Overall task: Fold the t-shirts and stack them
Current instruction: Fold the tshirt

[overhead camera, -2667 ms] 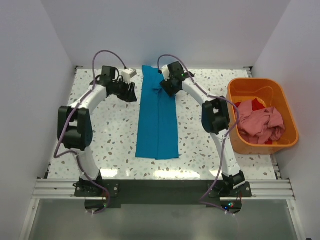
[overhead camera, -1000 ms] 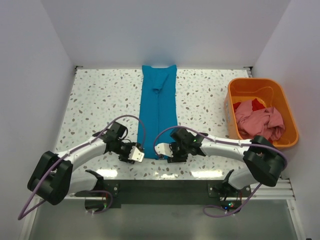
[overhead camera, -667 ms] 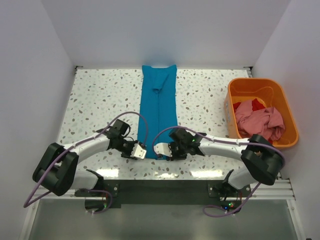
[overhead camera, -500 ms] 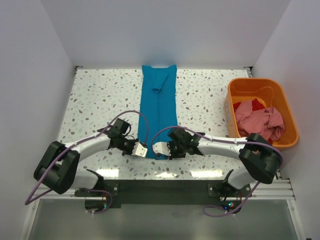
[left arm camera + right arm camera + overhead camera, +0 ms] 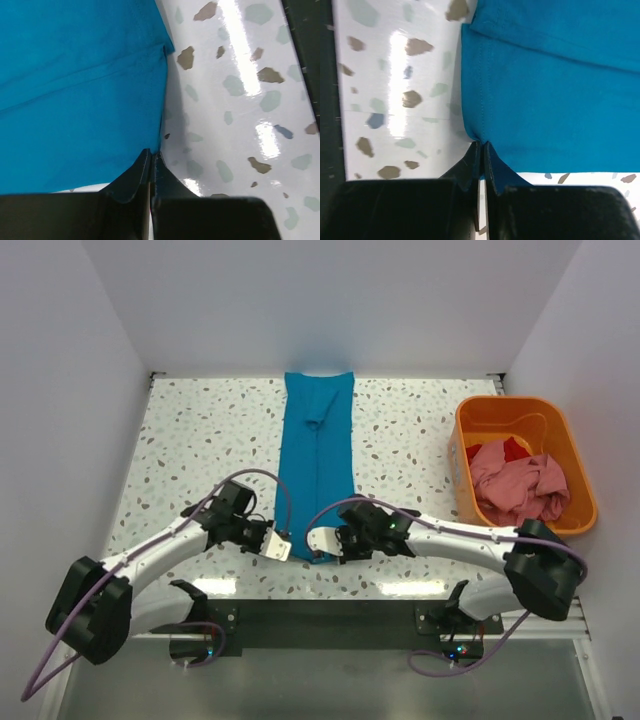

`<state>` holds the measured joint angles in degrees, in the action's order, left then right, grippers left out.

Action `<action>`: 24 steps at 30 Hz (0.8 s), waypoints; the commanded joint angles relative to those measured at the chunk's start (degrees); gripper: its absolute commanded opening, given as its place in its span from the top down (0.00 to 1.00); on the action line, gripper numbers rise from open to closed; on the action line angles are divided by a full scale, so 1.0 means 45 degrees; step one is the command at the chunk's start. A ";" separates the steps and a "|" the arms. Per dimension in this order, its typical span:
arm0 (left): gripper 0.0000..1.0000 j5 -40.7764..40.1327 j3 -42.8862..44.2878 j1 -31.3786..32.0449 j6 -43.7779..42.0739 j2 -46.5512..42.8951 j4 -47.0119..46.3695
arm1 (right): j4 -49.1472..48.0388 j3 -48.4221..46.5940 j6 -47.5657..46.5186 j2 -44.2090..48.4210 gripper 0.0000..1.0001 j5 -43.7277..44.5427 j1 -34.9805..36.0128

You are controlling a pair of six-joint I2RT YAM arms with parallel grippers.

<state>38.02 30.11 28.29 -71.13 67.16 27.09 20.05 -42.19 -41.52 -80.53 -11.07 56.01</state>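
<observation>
A teal t-shirt (image 5: 318, 460), folded into a long narrow strip, lies down the middle of the table. My left gripper (image 5: 287, 548) is shut on its near left corner, and my right gripper (image 5: 330, 545) is shut on its near right corner. In the left wrist view the teal t-shirt (image 5: 75, 90) fills the upper left, and its hem edge runs into the closed gripper (image 5: 151, 154). The right wrist view shows the teal t-shirt (image 5: 560, 90) puckered where the gripper (image 5: 481, 144) pinches its corner. A pink t-shirt (image 5: 520, 490) and a red t-shirt (image 5: 515, 448) lie crumpled in the tub.
An orange plastic tub (image 5: 505, 403) stands at the right edge of the speckled table (image 5: 200, 440). White walls close in the left, back and right sides. Both arms reach in low along the table's near edge (image 5: 320, 590).
Both grippers came from the shirt's far end to its near end, moved in on the near corners and closed on them. The near hem is now drawn in slightly narrower.
</observation>
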 commanded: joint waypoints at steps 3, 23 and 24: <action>1.00 0.1042 0.0262 0.0568 0.0454 -0.1678 0.2450 | 0.1283 -0.0428 0.1623 0.1741 1.00 -0.0801 0.1243; 1.00 0.1707 0.4750 -0.2107 0.0829 0.1441 0.1658 | 0.2165 -0.3766 -0.0380 0.0437 1.00 -0.2441 -0.2718; 1.00 0.1688 0.4987 -0.2301 0.0750 0.2062 0.1520 | 0.2126 -0.4174 -0.0519 -0.0068 1.00 -0.2520 -0.3184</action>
<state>43.09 47.66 19.99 -66.72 72.16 38.48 29.50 -56.05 -38.81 -78.06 -18.39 44.88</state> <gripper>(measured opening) 0.021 0.023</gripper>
